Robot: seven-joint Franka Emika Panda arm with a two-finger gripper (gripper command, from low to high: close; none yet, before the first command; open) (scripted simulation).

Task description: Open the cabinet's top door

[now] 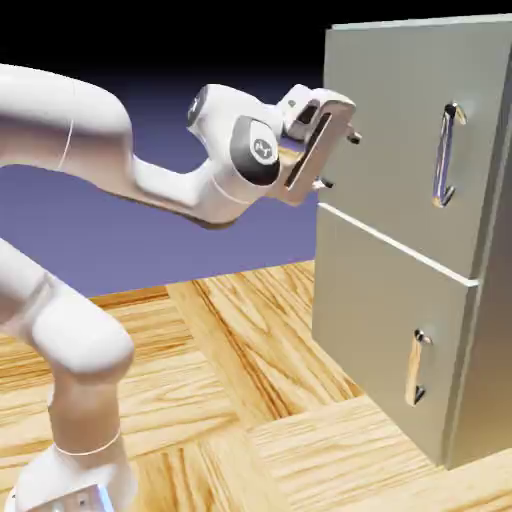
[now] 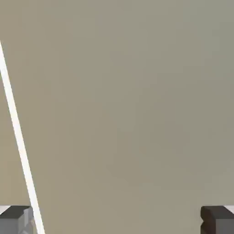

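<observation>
Up close, the hand view shows only flat grey metal with one pale line, so the long handle (image 1: pixel 447 155) is hidden there. The pincer (image 1: pixel 337 160) is wide apart, holding nothing, just beside the shut top door (image 1: pixel 400 120) of the cabinet (image 1: pixel 490 300) on the wooden surface (image 1: pixel 240 400).

wooden table (image 1: pixel 230 340) (parquet grain), blue-violet backdrop (image 1: pixel 150 220)
</observation>
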